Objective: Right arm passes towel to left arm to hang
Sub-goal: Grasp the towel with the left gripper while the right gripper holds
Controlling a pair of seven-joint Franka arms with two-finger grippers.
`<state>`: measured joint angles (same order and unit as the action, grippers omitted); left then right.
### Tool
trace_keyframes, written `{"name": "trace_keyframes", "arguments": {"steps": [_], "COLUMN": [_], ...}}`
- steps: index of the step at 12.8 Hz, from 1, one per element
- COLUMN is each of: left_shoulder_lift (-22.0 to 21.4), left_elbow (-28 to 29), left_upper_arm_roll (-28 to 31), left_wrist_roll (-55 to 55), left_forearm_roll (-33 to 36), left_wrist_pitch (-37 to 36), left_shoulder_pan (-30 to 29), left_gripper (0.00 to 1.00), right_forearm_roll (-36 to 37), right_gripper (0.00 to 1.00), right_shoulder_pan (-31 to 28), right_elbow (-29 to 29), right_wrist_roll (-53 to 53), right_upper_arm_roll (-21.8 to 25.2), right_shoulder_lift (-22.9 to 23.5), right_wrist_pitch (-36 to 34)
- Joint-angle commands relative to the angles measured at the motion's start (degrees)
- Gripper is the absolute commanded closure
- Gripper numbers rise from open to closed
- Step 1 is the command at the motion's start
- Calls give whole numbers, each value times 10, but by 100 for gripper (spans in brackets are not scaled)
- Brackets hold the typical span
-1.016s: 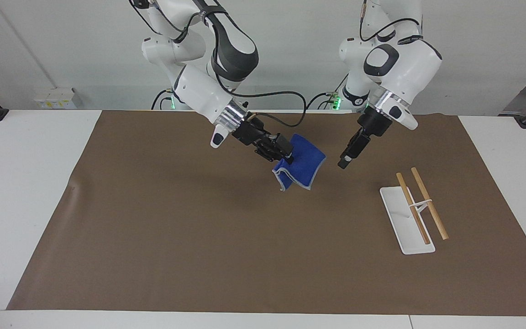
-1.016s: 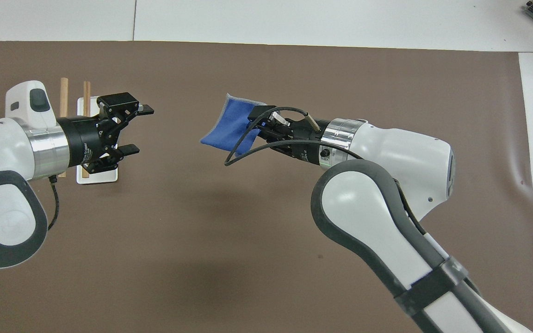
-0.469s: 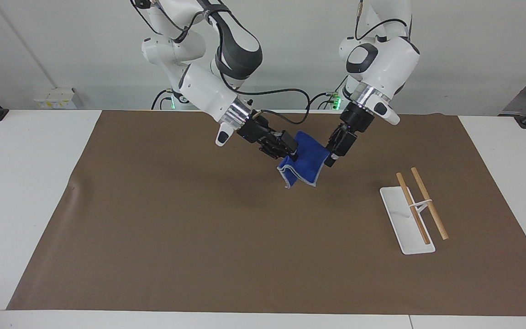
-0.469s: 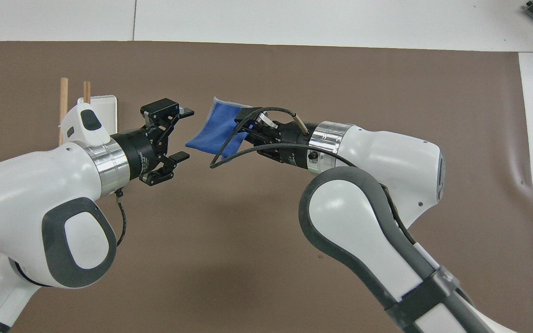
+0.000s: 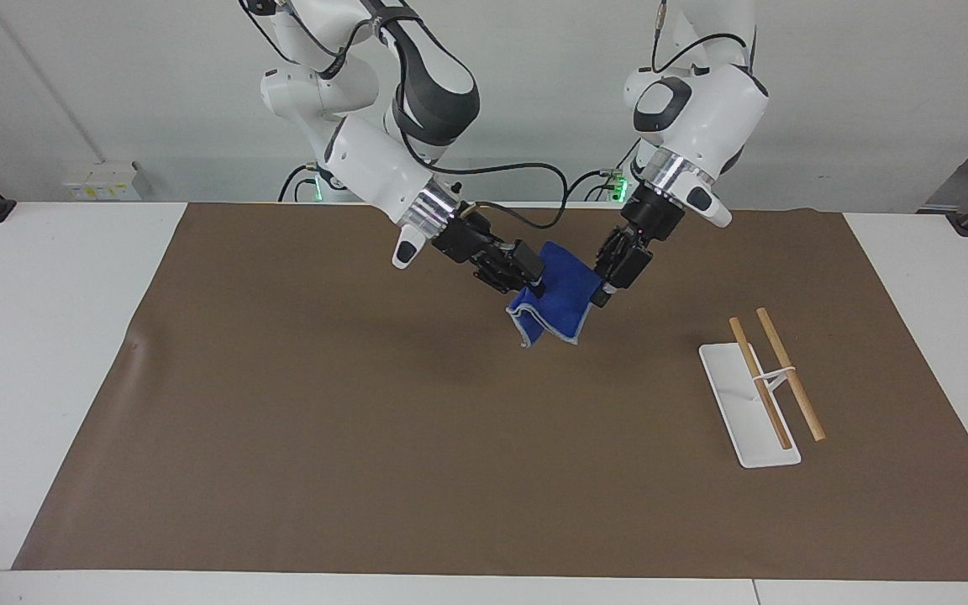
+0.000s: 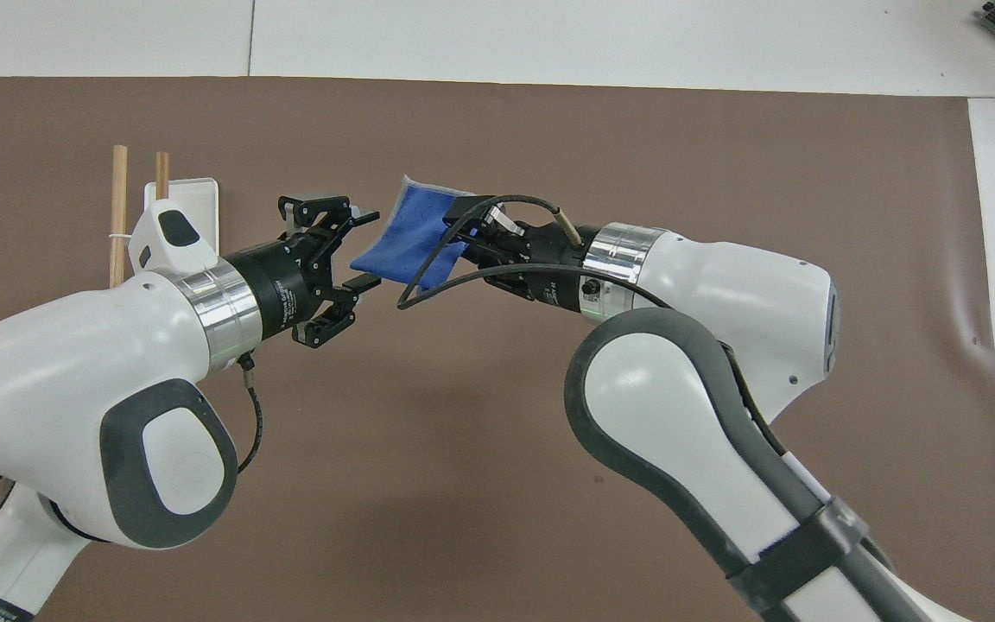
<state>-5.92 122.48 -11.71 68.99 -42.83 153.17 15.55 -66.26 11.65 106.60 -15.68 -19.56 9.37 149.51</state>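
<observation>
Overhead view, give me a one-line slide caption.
Right end effector holds the blue towel above the brown mat while the left end effector brackets its free edge.

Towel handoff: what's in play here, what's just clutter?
In play:
- towel, held up by the right gripper
- left gripper, at the towel's edge
- rack with two wooden bars

Idle:
- brown mat
- socket block on the wall

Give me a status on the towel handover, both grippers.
Right gripper shut on towel, up over the mat. Left gripper at the towel's free edge, fingers straddling it, not yet shut. Rack bare, nothing between.
</observation>
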Motion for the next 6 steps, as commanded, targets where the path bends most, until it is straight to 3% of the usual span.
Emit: {"name": "trace_keyframes", "arguments": {"steps": [1, 3, 6], "left_shoulder_lift": [5, 4, 2], "left_elbow": [-6, -5, -2], "left_upper_arm_roll": [6, 6, 6], "left_wrist_roll": [19, 21, 16], "left_forearm_roll": [-12, -11, -10], "left_wrist_pitch": [4, 1, -1], "left_shoulder_pan": [20, 21, 27], "left_gripper": [49, 67, 72], "right_forearm_roll": [-11, -11, -10], "right_gripper": [100, 100, 100], "right_shoulder_pan": [-5, -5, -5], "right_elbow": [4, 4, 4], "right_wrist_roll": [-5, -5, -4], "right_upper_arm_roll": [-3, -3, -3], "right_shoulder_lift": [-8, -8, -8], "right_wrist_pitch": [-2, -3, -3]}}
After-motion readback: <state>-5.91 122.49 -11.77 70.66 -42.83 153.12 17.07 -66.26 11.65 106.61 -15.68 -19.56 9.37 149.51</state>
